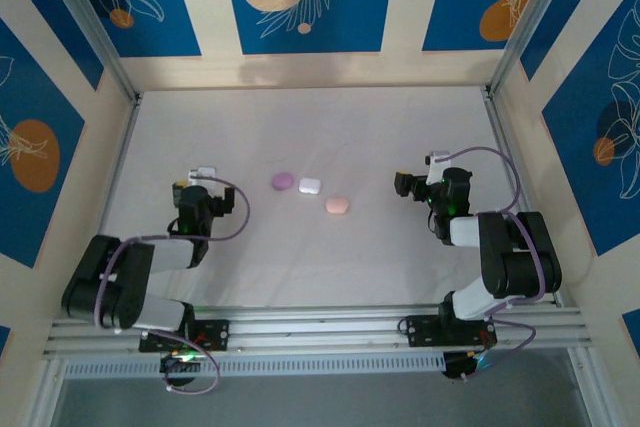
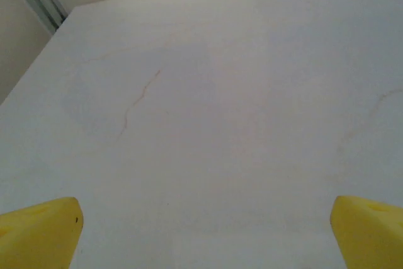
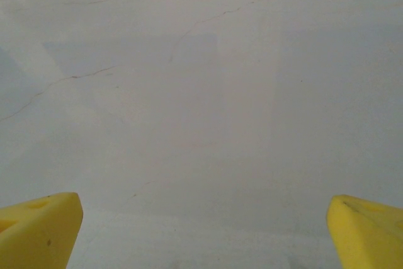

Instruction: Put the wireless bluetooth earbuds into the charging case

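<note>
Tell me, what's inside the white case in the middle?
The white case lies on the table between the purple case and the pink case. It looks shut, so its inside is covered: I cannot tell whether earbuds are in it.

three cases in a short row at the middle of the table point(image 1: 330, 127). left case point(image 1: 282, 180) is farthest back, middle case point(image 1: 308, 186) just beside it on its right, maybe touching, too small to tell. right case point(image 1: 337, 205) lies nearest the arms. left gripper point(image 1: 203, 174) sits left of the row, right gripper point(image 1: 436, 160) right of it, both well apart from the cases.
</note>
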{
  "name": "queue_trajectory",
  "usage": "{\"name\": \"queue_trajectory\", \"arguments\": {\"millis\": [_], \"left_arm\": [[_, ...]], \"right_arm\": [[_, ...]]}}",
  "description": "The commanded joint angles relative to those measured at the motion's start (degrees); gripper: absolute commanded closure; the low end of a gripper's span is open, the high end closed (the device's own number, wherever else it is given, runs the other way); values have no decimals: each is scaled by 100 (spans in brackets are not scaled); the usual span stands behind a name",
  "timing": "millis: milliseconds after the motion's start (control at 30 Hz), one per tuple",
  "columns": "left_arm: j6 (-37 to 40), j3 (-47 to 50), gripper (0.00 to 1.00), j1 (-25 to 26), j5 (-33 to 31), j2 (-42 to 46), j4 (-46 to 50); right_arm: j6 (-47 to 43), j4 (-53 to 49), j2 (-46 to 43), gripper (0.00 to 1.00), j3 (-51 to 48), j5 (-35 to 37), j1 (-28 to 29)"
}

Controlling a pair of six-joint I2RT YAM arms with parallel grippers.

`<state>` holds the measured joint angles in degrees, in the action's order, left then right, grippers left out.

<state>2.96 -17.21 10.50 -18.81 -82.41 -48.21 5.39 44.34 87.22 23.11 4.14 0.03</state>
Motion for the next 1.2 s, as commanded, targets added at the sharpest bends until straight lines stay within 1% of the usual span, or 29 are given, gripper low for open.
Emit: {"name": "queue_trajectory", "arguments": {"millis": [0, 33, 67, 100, 133, 167, 200, 233, 267, 333, 367, 733, 1067, 1133, 1167], "left_arm": [[-31, 216, 0, -400, 631, -841, -1996], [-42, 259, 0, -454, 690, -919, -2243], [-164, 206, 0, -505, 779, -637, -1646], [-226, 131, 0, -558, 827, -545, -1307], [-282, 71, 0, -596, 707, -688, -1450], [-360, -53, 0, -638, 534, -756, -1356], [-362, -255, 0, -631, 595, -635, -726], [-314, -370, 0, -589, 537, -648, -538], [-276, -298, 0, -568, 500, -738, -855], [-291, -297, 0, -567, 509, -691, -746], [-271, -254, 0, -567, 566, -714, -894], [-187, -333, 0, -558, 747, -705, -730], [-182, -327, 0, -559, 756, -705, -734], [-121, -355, 0, -558, 927, -705, -684], [34, -414, 0, -563, 1399, -698, -552]], "right_arm": [[15, 189, -3, 1, 70, 94, 5], [14, 193, -3, 1, 70, 96, 11], [15, 196, -4, 1, 70, 103, 14], [15, 192, -3, 1, 70, 97, 9], [15, 190, 2, 1, 69, 94, 13], [9, 190, -3, 1, 69, 95, 14], [15, 190, 3, 1, 70, 96, 14], [15, 191, -3, 1, 65, 95, 14], [14, 189, -3, 1, 70, 96, 14], [15, 189, 3, 1, 75, 90, 12], [15, 187, -4, 1, 73, 91, 10], [15, 181, 3, 1, 75, 87, 8], [15, 176, 6, 1, 86, 87, 7], [15, 163, 5, 1, 88, 78, 4], [14, 172, -1, 1, 80, 78, 3]]}}
